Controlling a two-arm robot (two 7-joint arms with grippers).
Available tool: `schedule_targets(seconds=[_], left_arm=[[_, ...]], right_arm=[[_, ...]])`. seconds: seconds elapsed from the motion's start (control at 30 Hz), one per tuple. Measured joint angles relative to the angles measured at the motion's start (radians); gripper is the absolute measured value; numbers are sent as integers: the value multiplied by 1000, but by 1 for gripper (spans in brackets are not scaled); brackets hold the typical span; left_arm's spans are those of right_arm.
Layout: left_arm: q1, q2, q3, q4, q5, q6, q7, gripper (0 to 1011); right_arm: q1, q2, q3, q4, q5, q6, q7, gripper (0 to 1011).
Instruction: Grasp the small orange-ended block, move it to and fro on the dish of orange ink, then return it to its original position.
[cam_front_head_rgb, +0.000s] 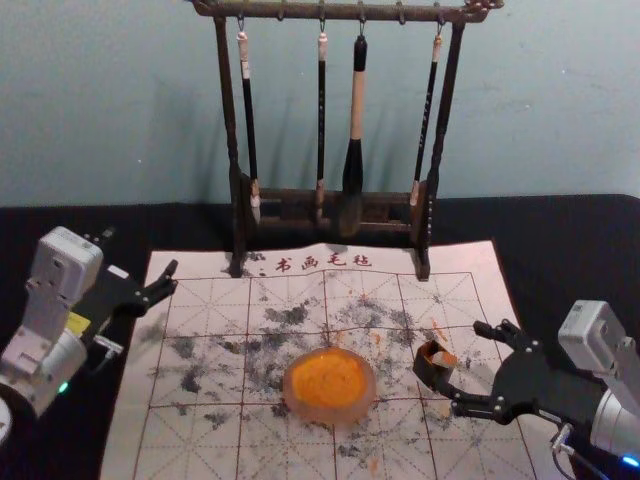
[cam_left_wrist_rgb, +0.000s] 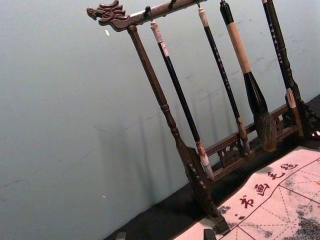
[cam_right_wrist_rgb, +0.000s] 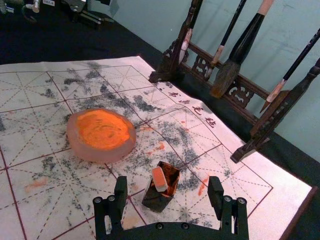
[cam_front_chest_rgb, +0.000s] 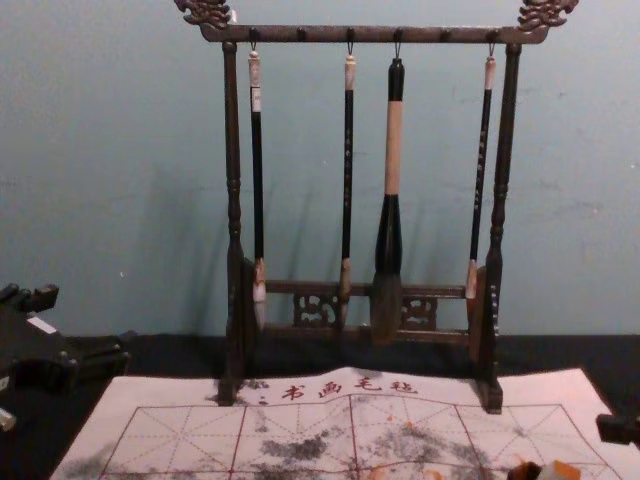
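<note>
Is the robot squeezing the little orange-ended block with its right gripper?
No, the right gripper is open, with a gap between each finger and the dark holder containing the orange-ended block.

On display before a pale wall (cam_front_head_rgb: 120, 100): four brushes (cam_front_head_rgb: 357, 100) hanging from a carved rack (cam_front_head_rgb: 229, 110), at the far edge of a gridded, ink-spotted mat (cam_front_head_rgb: 140, 430).

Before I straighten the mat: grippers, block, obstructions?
Left gripper open, left edge of mat. Right gripper open, by dark box. Orange-ended block in box, ungrasped. Nothing between box and dish.
</note>
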Motion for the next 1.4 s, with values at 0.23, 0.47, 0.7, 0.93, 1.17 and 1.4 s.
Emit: schedule_targets(seconds=[0.23, 0.47, 0.7, 0.93, 1.17, 1.4], left_arm=[[0, 0, 0, 0, 0, 0, 0, 1001], [0, 0, 0, 0, 0, 0, 0, 1001], [0, 0, 0, 0, 0, 0, 0, 1001], [0, 0, 0, 0, 0, 0, 0, 1001], [0, 0, 0, 0, 0, 0, 0, 1001], [0, 0, 0, 0, 0, 0, 0, 1001]], right_arm=[[9, -19, 5, 14, -12, 8, 10, 1002], [13, -33, 15, 18, -21, 16, 23, 1002], [12, -33, 16, 18, -21, 17, 23, 1000], [11, -33, 16, 17, -21, 16, 23, 1002], [11, -32, 15, 17, -21, 15, 22, 942], [11, -32, 15, 16, -21, 14, 22, 742]])
